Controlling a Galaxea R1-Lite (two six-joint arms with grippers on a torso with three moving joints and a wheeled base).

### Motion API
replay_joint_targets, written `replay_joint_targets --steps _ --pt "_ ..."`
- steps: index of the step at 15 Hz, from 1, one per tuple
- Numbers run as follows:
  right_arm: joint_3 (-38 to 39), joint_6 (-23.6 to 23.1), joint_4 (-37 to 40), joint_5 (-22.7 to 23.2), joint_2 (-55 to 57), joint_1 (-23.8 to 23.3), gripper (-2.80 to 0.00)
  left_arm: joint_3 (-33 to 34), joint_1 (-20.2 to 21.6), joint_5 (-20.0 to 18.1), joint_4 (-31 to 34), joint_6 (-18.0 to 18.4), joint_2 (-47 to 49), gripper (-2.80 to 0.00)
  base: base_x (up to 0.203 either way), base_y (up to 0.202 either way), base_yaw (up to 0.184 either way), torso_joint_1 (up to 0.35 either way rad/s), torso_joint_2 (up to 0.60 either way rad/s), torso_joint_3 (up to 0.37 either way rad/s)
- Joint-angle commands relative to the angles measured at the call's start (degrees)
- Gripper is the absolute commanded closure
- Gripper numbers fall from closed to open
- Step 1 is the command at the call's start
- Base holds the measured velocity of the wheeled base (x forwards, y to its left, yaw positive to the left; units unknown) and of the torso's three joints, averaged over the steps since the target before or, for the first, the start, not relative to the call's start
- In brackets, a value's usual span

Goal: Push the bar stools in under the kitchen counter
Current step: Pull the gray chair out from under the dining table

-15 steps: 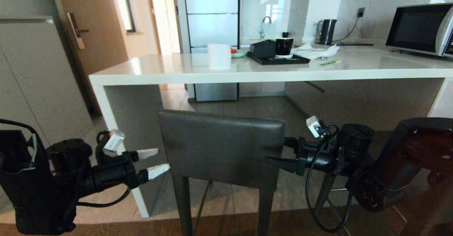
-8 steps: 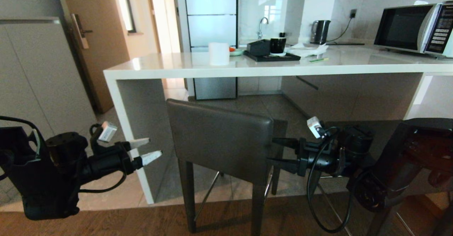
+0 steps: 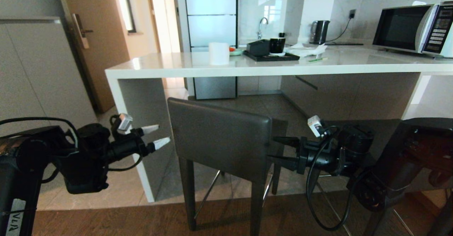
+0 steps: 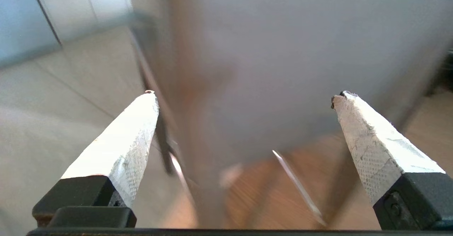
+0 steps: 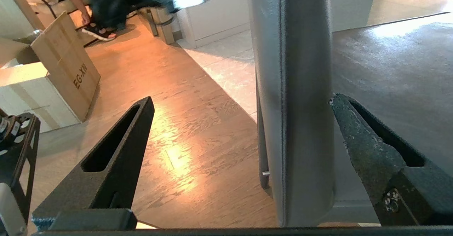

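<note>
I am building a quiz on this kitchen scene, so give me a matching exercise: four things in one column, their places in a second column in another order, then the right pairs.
Things:
1. white cylindrical paper roll
2. silver microwave oven with black door
3. dark grey leather-like bar stool backrest
4. brown wooden door with metal handle

Places:
A. between the two grippers
B. beyond the counter's left end
C. left part of the glossy white counter top
D. far right, on the counter

Pairs: 1-C, 2-D, 3-A, 4-B
</note>
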Motion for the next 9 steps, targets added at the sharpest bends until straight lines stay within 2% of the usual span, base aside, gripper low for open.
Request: replay_joint_targets --steps 1,2,4,7,9 --pt "0.2 0.0 -0.6 0.2 -0.2 0.0 -2.8 -6.5 -0.2 -1.3 1.8 -0.5 3.1 -2.8 0.0 0.0 0.0 0.0 0.0 0.0" --pt "0.2 0.0 -0.5 0.2 -0.3 0.0 -2.8 -9.5 0.0 -3.9 4.4 -0.8 3.6 -2.8 0.0 0.0 0.0 0.0 0.0 0.0" --pt "0.2 0.0 -0.5 0.1 -0.2 0.0 -2.8 -14.6 0.8 -6.4 6.9 -1.2 6.3 -2.8 0.0 0.0 0.0 0.0 0.0 0.0" --pt "0.2 0.0 -0.5 -0.4 0.2 0.4 -2.8 -16.3 0.9 -14.0 7.0 -4.9 7.1 -2.8 0.0 0.0 0.0 0.0 0.0 0.0" --pt "0.3 0.0 -0.4 -0.4 -0.2 1.5 -2.8 -20.8 0.7 -13.9 7.2 -5.1 9.1 -2.8 0.0 0.0 0.0 0.0 0.0 0.0"
